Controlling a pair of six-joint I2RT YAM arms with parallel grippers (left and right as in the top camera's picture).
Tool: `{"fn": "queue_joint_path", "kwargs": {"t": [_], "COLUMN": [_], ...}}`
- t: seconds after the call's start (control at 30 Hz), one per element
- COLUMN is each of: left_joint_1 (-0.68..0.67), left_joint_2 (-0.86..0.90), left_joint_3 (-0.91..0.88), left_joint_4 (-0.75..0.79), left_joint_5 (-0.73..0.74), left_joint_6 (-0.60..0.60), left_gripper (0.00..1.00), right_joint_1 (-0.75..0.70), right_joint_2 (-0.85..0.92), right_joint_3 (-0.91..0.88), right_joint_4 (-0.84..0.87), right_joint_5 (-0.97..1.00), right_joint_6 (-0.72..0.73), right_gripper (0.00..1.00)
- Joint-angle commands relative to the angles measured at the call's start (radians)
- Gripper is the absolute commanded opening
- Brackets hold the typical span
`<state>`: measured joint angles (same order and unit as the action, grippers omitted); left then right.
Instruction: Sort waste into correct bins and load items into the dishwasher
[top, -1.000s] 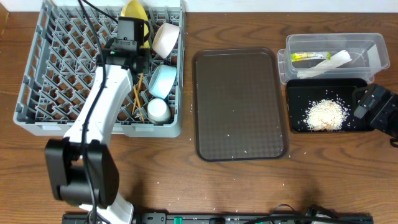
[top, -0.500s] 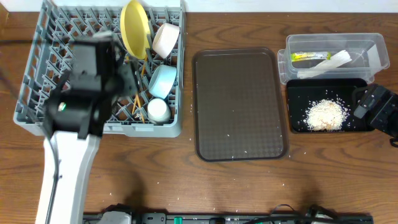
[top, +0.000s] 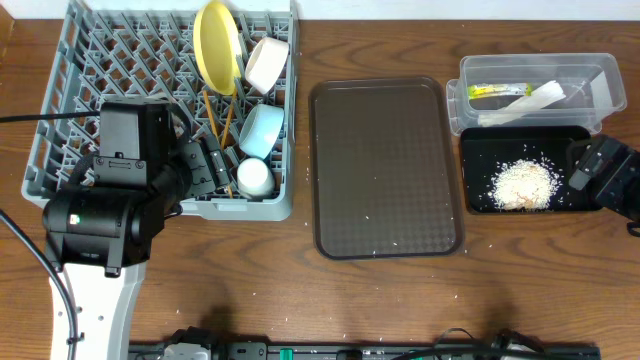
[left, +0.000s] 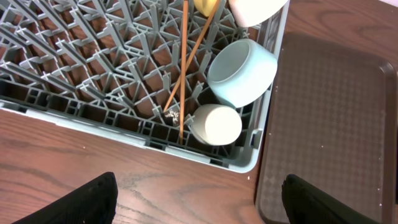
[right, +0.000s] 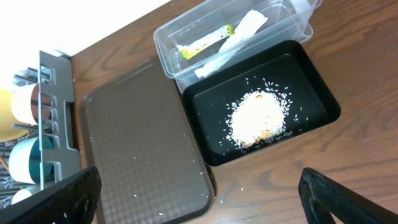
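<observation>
The grey dish rack (top: 60, 120) held the yellow plate (top: 217, 45), white bowl (top: 266, 62), blue bowl (top: 262, 130), cup (top: 254, 178) and chopsticks (top: 216, 115). The left pincer (left: 199, 194) hung spread and empty by its near edge. Wrapper (top: 497, 91) and paper strip (top: 535, 100) lay in the clear tub (top: 610, 85), rice (top: 522, 183) in the black tray (top: 478, 205). The right pincer (right: 199, 196) gaped empty, and nothing seemed left to sort.

Open room above the brown tray (top: 385, 170). Crowded at right of the dish rack (top: 100, 80): plate (top: 217, 48), white bowl (top: 266, 62), blue bowl (top: 262, 130), cup (top: 254, 178).

The rack (left: 81, 113) holds chopsticks (left: 183, 74), blue bowl (left: 244, 71) and cup (left: 216, 124).
</observation>
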<state>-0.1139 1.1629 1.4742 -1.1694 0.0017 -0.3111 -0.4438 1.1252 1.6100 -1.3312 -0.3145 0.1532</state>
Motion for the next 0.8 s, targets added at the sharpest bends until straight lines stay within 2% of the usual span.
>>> {"fn": "queue_joint_path", "kwargs": {"t": [0.0, 0.17, 0.3, 0.43, 0.53, 0.77], "left_joint_1": [0.000, 0.001, 0.008, 0.050, 0.113, 0.148], "left_joint_2": [-0.001, -0.014, -0.112, -0.253, -0.431, -0.733], "left_joint_3": [0.003, -0.004, -0.101, -0.256, -0.456, -0.784], "left_joint_4": [0.001, 0.056, 0.261, 0.445, 0.605, 0.769], "left_joint_5": [-0.024, -0.049, -0.051, -0.054, -0.054, -0.055], "left_joint_6": [-0.004, 0.031, 0.193, 0.232, 0.232, 0.233], "left_gripper": [0.86, 0.87, 0.87, 0.87, 0.87, 0.88], "right_joint_1": [-0.004, -0.003, -0.004, -0.004, -0.004, -0.004], "right_joint_2": [0.001, 0.001, 0.001, 0.000, 0.001, 0.001], "right_joint_3": [0.009, 0.009, 0.009, 0.009, 0.009, 0.009], "right_joint_4": [-0.001, -0.001, -0.001, -0.001, -0.001, -0.001], "right_joint_5": [-0.003, -0.004, -0.003, -0.004, -0.004, -0.004], "right_joint_6": [0.011, 0.010, 0.011, 0.011, 0.011, 0.010], "right_gripper": [0.99, 0.99, 0.99, 0.99, 0.99, 0.99]}}
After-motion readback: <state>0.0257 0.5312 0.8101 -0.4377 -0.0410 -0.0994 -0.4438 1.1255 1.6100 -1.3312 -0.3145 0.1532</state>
